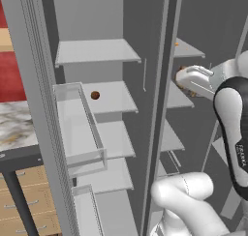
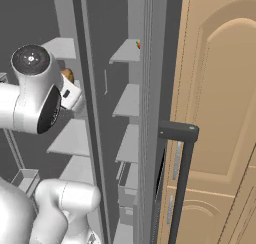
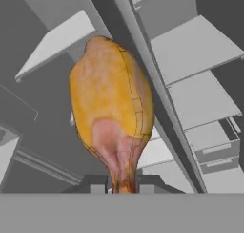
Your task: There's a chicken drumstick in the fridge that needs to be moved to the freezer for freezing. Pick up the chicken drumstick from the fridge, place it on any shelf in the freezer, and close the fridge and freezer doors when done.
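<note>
In the left base view, the fridge door (image 1: 36, 85) stands open at the left edge, its clear bins (image 1: 80, 128) facing in. Right of it the fridge (image 1: 97, 109) shows broad pale shelves, and a small dark ball (image 1: 95, 95) sits on the second one. A vertical divider (image 1: 162, 99) splits the unit, and to its right are the short shelves of the freezer (image 1: 177, 97); the top shelf (image 1: 188, 49) has a small orange item at its back edge. The gripper (image 1: 186, 87) reaches in at the freezer side, in front of the second short shelf.

In the hand view, the drumstick (image 3: 112, 127) hangs between the dark fingertips (image 3: 95, 183), which are closed on its narrow bone end; its fat end points away, toward the divider and shelves.

In the right base view, the drumstick (image 2: 67, 76) peeks out as an orange patch just beyond the white hand, left of the divider. Further right the freezer door (image 2: 150, 113) stands open edge-on, its dark handle (image 2: 180, 178) in front of a tan panelled door (image 2: 220, 113).
</note>
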{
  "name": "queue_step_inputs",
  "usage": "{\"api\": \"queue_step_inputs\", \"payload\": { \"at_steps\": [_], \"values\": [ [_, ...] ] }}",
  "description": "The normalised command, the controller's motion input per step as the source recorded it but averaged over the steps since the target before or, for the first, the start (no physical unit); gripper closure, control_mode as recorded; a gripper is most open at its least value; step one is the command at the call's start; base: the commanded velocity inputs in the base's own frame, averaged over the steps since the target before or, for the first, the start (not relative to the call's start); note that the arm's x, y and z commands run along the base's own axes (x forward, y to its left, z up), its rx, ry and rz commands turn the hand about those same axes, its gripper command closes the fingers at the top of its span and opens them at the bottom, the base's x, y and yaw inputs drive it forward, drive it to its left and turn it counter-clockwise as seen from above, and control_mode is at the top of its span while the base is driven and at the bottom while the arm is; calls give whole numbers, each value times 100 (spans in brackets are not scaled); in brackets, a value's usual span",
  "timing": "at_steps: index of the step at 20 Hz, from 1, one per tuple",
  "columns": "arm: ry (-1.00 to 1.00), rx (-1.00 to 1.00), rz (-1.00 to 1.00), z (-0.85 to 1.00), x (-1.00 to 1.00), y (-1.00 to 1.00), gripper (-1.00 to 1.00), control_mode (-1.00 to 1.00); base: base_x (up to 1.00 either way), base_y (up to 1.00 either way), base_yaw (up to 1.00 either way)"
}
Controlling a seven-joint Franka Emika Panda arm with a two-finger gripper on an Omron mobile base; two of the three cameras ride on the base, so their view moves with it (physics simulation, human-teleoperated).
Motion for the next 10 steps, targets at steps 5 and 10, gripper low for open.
{"api": "queue_step_inputs", "payload": {
  "at_steps": [5,10],
  "values": [
    [0,-4,0,0,-11,-82,100,-100,0,0,0],
    [-2,-4,0,0,0,-53,100,-100,0,0,0]
  ]
}}
